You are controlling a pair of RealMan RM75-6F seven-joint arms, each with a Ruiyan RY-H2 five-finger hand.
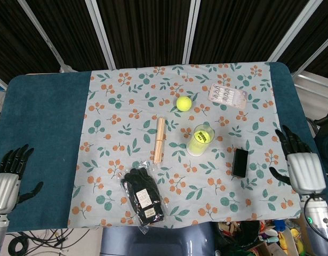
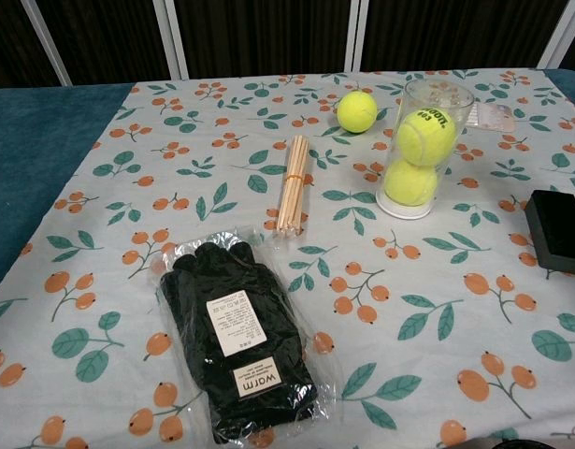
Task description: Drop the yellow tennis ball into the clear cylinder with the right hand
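Observation:
The clear cylinder (image 1: 200, 140) (image 2: 422, 150) stands upright on the patterned cloth with two yellow tennis balls stacked inside; the upper ball (image 2: 425, 136) shows black lettering. A third yellow tennis ball (image 1: 184, 103) (image 2: 357, 110) lies loose on the cloth just behind the cylinder. My right hand (image 1: 301, 166) is open and empty at the table's right edge, well away from the cylinder. My left hand (image 1: 7, 178) is open at the front left edge, over the blue table. Neither hand shows in the chest view.
A bundle of wooden sticks (image 1: 159, 140) lies left of the cylinder. Packaged black gloves (image 1: 143, 196) sit near the front edge. A black box (image 1: 240, 162) lies right of the cylinder, and a blister pack (image 1: 227, 95) at the back right.

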